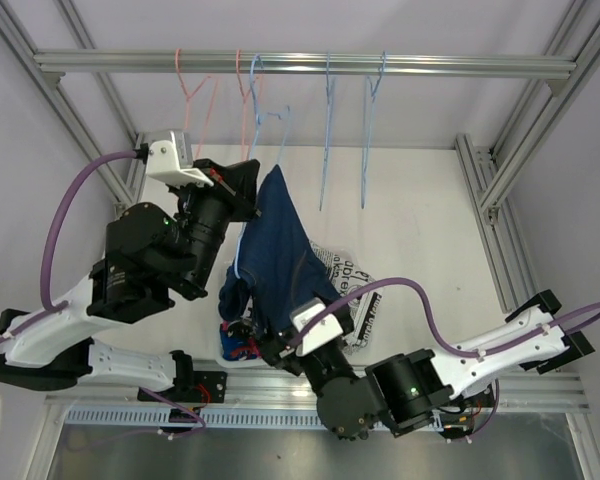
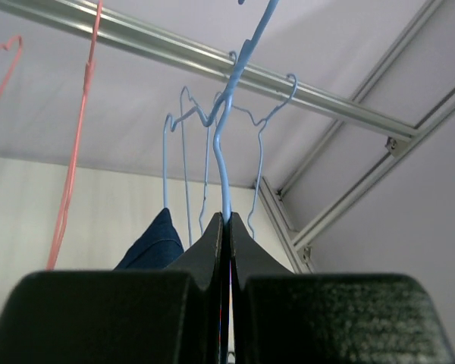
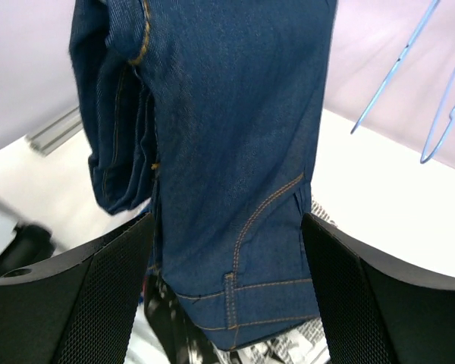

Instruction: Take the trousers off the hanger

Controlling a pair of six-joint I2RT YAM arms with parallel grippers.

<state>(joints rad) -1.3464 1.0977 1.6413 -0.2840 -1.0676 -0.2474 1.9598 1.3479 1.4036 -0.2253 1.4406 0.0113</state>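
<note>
Nearest to me, low at the front edge, the right gripper (image 3: 227, 227) stands with its jaws spread wide, one black finger (image 3: 98, 303) on either side of the lower end of the denim trousers (image 1: 280, 250). The cloth hangs flat in the gap between them, hem and orange stitching showing. It fills nearly the whole gap, and I cannot tell whether the pads touch it. Just beside that gripper, on the white table (image 1: 420, 220), lie two more garments: the blue patterned trousers (image 1: 235, 347), crumpled with a bit of red showing, and the white trousers with black print (image 1: 348, 285), partly under the arm. Above them the denim trousers are draped, dark blue and folded lengthways, over the blue hanger (image 2: 226, 152), dropping from it towards the table. The left gripper (image 2: 227, 224) is up at that hanger with its jaws pressed tight together on the thin blue wire, which rises straight out from between the fingertips. Whether that hanger's hook sits on the rail I cannot tell. Farthest back, the metal rail (image 1: 430, 66) runs across the frame and carries the bare pink hangers (image 1: 187, 85) on the left and the bare blue hangers (image 1: 326, 150) further right.
</note>
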